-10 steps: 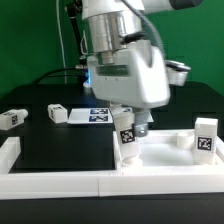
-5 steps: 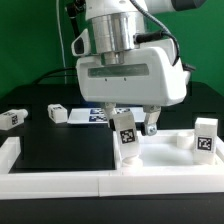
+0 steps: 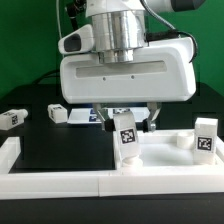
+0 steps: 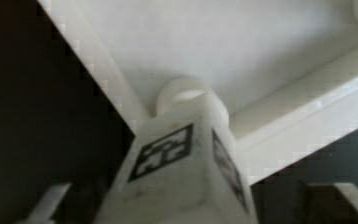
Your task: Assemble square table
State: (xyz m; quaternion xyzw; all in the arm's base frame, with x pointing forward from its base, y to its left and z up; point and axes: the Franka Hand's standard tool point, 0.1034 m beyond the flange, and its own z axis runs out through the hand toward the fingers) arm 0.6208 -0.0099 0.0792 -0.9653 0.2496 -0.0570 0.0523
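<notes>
A white leg (image 3: 127, 140) with a black-and-white tag stands leaning to the exterior view's left at a near corner of the white square tabletop (image 3: 170, 152). My gripper (image 3: 130, 122) straddles its upper part. The jaws are open, with a gap only on the exterior view's right of the leg. In the wrist view the leg (image 4: 185, 160) rises between the fingertips (image 4: 51, 205), dark areas show beside it, and the tabletop rim (image 4: 282, 60) lies beyond. A second leg (image 3: 205, 135) stands at the tabletop's corner on the exterior view's right. Two loose legs (image 3: 12, 117) (image 3: 57, 113) lie on the black table at the exterior view's left.
The marker board (image 3: 92, 116) lies behind the gripper. White border rails run along the front (image 3: 60, 181) and the exterior view's left edge (image 3: 8, 150). A green wall stands at the back.
The hand has turned about its vertical axis over the leg, from side-on to broad face toward the camera. The leg stays leaning in place.
</notes>
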